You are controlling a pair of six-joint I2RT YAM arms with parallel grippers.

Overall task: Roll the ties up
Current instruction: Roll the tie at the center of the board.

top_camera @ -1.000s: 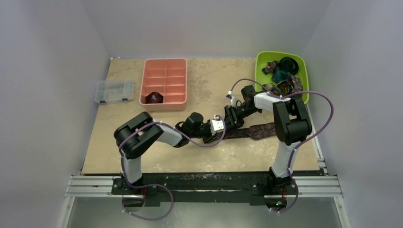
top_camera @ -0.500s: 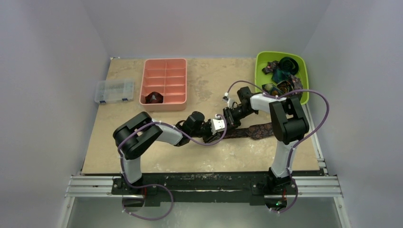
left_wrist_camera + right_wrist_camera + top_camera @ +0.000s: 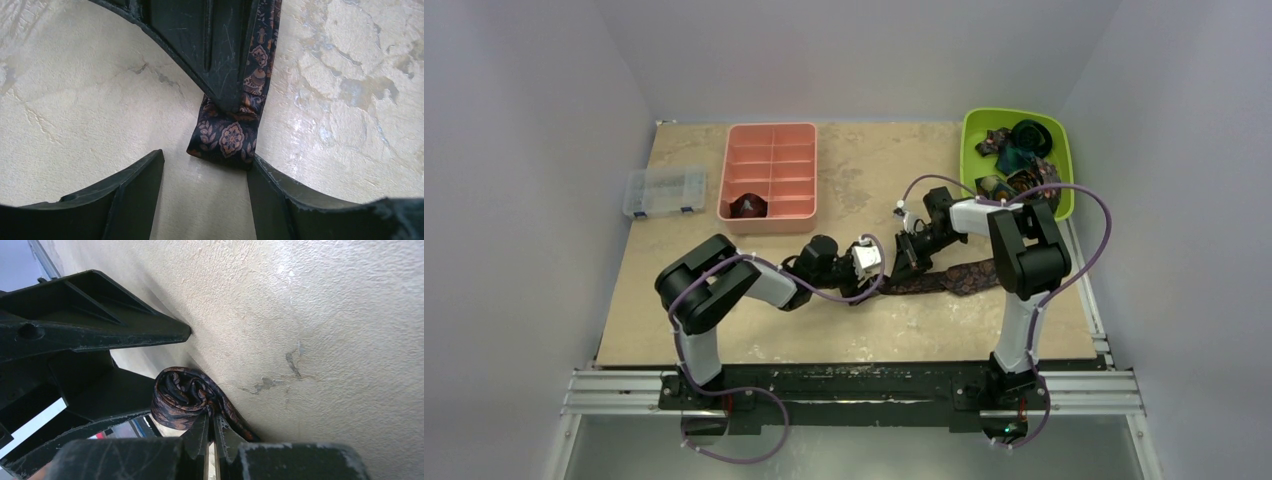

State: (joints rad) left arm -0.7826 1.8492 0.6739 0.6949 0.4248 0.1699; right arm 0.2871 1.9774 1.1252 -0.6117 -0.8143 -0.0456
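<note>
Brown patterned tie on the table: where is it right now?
Top view: the brown patterned tie lies right of centre, nearer than the green bin, its curled end pinched in the right gripper with the open left gripper facing it.

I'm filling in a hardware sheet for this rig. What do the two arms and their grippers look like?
The left arm and right arm have black joint housings and white link covers. A purple cable loops along each. The fingers are black, tapered, scratched plastic. A white block sits at the left wrist.
</note>
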